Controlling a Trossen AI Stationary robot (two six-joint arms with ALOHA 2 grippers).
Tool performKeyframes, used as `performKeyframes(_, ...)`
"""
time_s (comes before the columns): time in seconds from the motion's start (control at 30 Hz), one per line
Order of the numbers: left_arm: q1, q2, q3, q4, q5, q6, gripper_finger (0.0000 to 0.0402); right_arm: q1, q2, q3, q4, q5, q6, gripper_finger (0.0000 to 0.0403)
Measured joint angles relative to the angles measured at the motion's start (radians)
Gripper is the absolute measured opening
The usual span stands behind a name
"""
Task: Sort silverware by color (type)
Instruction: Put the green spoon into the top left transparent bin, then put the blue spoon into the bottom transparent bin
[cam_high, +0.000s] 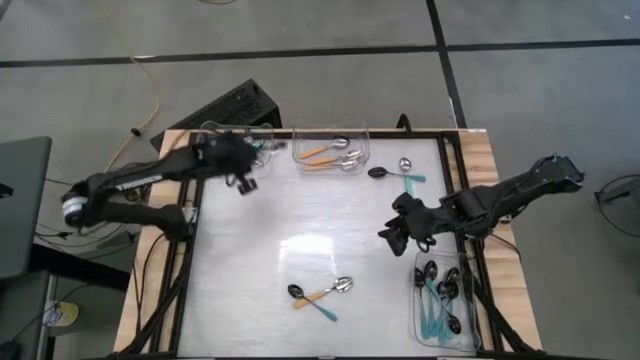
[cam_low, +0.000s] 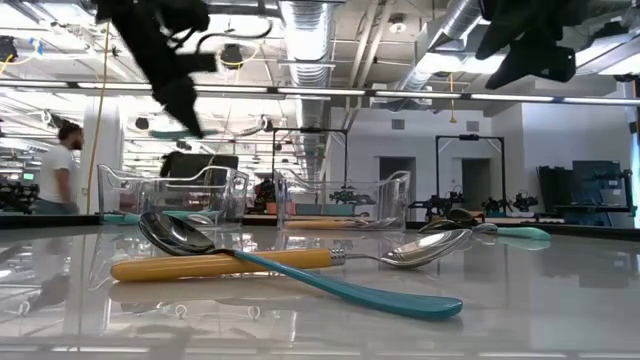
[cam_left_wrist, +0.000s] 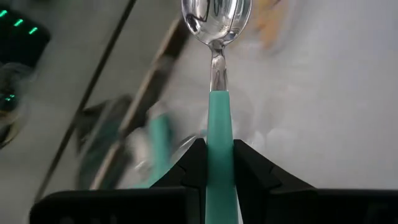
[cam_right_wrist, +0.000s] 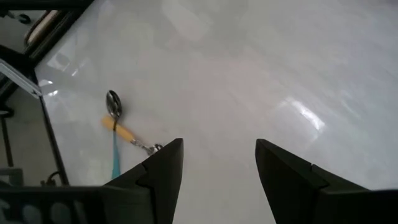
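My left gripper hangs over the table's far left corner, beside the far-left clear bin, and is shut on a teal-handled spoon with a silver bowl. My right gripper is open and holds nothing, raised above the table's right middle. Two spoons lie crossed near the near edge: one with an orange handle and silver bowl, one with a teal handle and black bowl. Two more lie loose at the far right. My left gripper pinches the spoon's teal handle between its two fingers, partway along the handle. The fingers point down across the spoon, and the silver bowl points out to one side. The spoon is lifted clear of the table.
The far-middle bin holds orange-handled silver spoons. A bin at the near right holds teal-handled black spoons. The far-left bin shows teal handles inside. The white table middle is open. A person stands in the room beyond.
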Motion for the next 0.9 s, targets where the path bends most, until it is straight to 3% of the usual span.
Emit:
performKeyframes(0.17,0.232,0.019,-0.011,-0.003,0.05,0.17,0.0033,-0.034,0.036,0.0,0.033,-0.024,-0.031,0.0223)
performKeyframes(0.33,0.36,0.108,-0.012,-0.007,0.052,0.242,0.0033,-0.074,0.033,0.001,0.081,-0.056,-0.051,0.0223)
performKeyframes(0.43,0.378,0.147,-0.012,0.008,0.02,0.252,0.0064,-0.078,0.029,0.001,0.095,-0.06,-0.053,0.0223)
performKeyframes(0.73,0.357,0.157,-0.007,0.0,-0.076,0.217,0.0219,-0.084,0.034,0.001,0.049,-0.063,-0.045,0.0223)
performKeyframes(0.83,0.338,0.148,0.021,-0.058,-0.054,0.1,0.024,-0.145,0.008,0.001,-0.072,-0.059,0.003,0.0223)
performKeyframes(0.9,0.32,0.134,0.033,-0.1,0.034,-0.019,0.0245,-0.213,-0.012,0.002,-0.171,-0.049,-0.016,0.0223)
